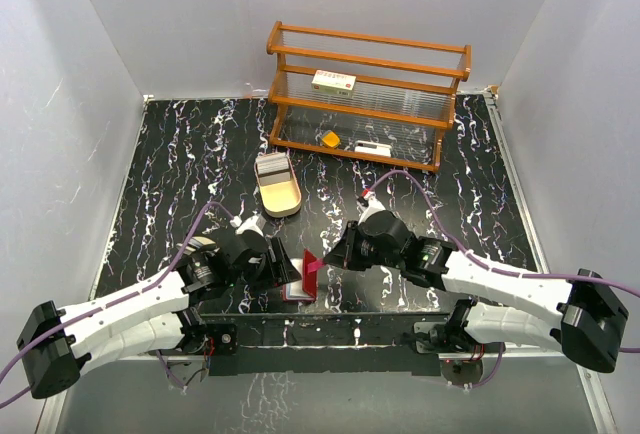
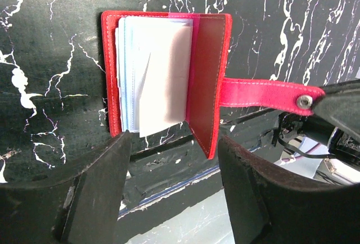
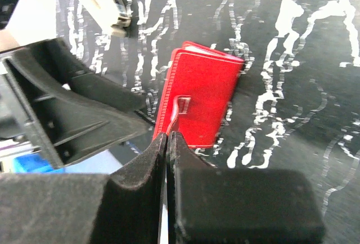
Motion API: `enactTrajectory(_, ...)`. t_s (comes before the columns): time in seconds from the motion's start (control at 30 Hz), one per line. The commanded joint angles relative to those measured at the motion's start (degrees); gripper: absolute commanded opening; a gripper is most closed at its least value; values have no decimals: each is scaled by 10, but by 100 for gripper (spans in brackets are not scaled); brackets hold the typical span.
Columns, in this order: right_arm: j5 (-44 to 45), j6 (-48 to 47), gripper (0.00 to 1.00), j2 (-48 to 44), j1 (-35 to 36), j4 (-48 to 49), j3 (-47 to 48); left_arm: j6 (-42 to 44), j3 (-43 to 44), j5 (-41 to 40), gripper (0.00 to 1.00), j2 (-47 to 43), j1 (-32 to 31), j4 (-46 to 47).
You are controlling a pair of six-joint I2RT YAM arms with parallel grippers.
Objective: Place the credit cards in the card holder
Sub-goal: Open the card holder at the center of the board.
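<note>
Jaws of the left gripper [image 2: 174, 148] stand wide, one finger to each side of the near edge of the card holder [image 2: 163, 75], holding nothing. The holder lies open at the near middle of the table [image 1: 180, 164], clear pockets showing. From the right, the right gripper [image 3: 167, 137] is pinched tight on the holder's red strap [image 2: 264, 93]. Farther back, left of centre, credit cards [image 1: 272, 165] lie in a tan oval tray [image 1: 285, 204]. Farthest stands a wooden rack [image 1: 368, 59] with a white box [image 1: 334, 81] and an orange wedge [image 1: 329, 139].

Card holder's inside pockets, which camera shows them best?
Left wrist: the card holder lies open, clear pockets facing the lens. Right wrist shows only its red outer cover; top external shows just a small red shape.
</note>
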Motion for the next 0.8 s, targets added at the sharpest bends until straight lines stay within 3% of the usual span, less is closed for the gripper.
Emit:
enactTrajectory(0.0,90,-36,0,-19,-2,-101,45,4,15,-8,61,6,2,-17)
enactTrajectory(0.2,139,-74,0,-30,-4,-173,43,10,22,-8,59,30,2,-13)
enactTrajectory(0.37,143,-68,0,-27,-4,-166,15,10,10,-10,56,42,2,0)
enactTrajectory(0.77,182,-46,0,-50,-6,-190,-22,0,-29,-7,51,-12,2,31)
